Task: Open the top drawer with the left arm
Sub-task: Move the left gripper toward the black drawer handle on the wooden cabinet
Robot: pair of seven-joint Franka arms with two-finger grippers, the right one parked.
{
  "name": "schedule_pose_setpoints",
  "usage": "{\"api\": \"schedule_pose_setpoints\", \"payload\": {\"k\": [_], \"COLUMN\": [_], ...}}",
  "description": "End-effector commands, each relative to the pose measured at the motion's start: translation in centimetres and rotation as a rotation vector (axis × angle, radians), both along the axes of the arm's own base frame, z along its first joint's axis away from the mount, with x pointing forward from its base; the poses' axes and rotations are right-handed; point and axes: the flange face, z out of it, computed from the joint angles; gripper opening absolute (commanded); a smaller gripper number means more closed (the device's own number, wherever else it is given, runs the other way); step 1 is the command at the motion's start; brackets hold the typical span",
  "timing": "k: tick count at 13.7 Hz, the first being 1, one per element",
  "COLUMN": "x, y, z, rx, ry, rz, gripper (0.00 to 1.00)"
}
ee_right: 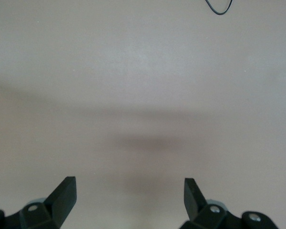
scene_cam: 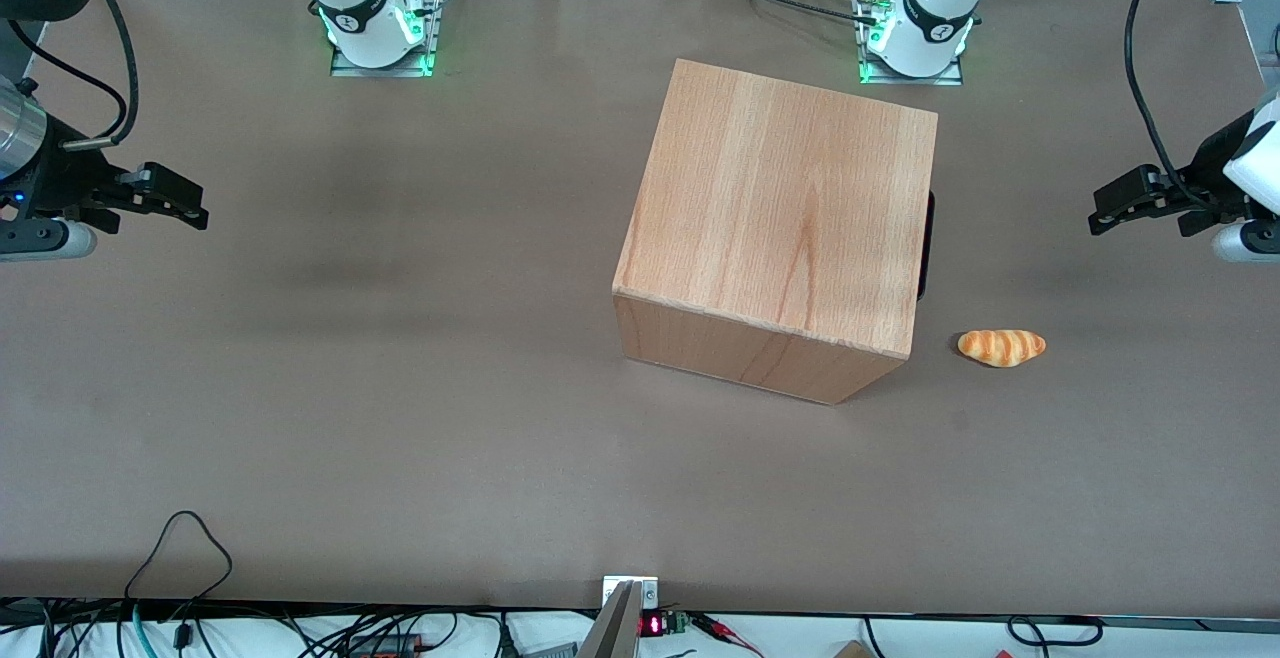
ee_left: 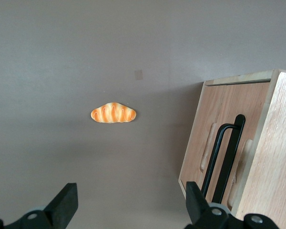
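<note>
Front view: a large light-wood cube cabinet (scene_cam: 775,228) sits on the brown table (scene_cam: 350,388), turned at an angle, roughly mid-table and somewhat toward the working arm's end. Its drawer face points toward that end; only a thin black sliver of handle shows at the cabinet's edge here.

The white glossy left arm (scene_cam: 1255,163) reaches in at the working arm's end of the table. Its black two-finger gripper (scene_cam: 1105,210) hangs above the table, well apart from the cabinet, aimed almost straight down. Fingers spread wide, nothing between them.

A small orange-and-cream striped bread roll (scene_cam: 1002,347) lies on the table near the cabinet's corner, nearer the front camera than the gripper. Not touching the cabinet.

Left wrist view: both black fingertips (ee_left: 66,202) show with a broad gap, clamped on nothing. The top drawer (ee_left: 214,129), a flat wooden front panel, sits flush in the cabinet body, a thin seam around it — closed. The black elongated handle (ee_left: 226,160) stands off the panel over two shallow recesses cut in the wood. One fingertip overlaps the cabinet's lower edge in this view; contact not evident. The bread roll (ee_left: 113,113) lies on bare table beside the drawer face, apart from it.
</note>
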Motion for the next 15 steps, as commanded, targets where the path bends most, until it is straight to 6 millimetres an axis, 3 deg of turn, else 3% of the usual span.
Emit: {"api": "schedule_pose_setpoints", "payload": {"k": [1, 8, 10, 15], "x": [-0.6, 0.4, 1.8, 2.5], "y": [0.0, -0.8, -2.2, -2.5], "z": [0.5, -1.7, -6.3, -8.7], "rx": [-0.014, -0.045, -0.045, -0.054], "ry": [0.004, 0.044, 0.136, 0.19], "rz": [-0.015, -0.013, -0.032, -0.052], "gripper": [1.0, 1.0, 1.0, 1.0]}}
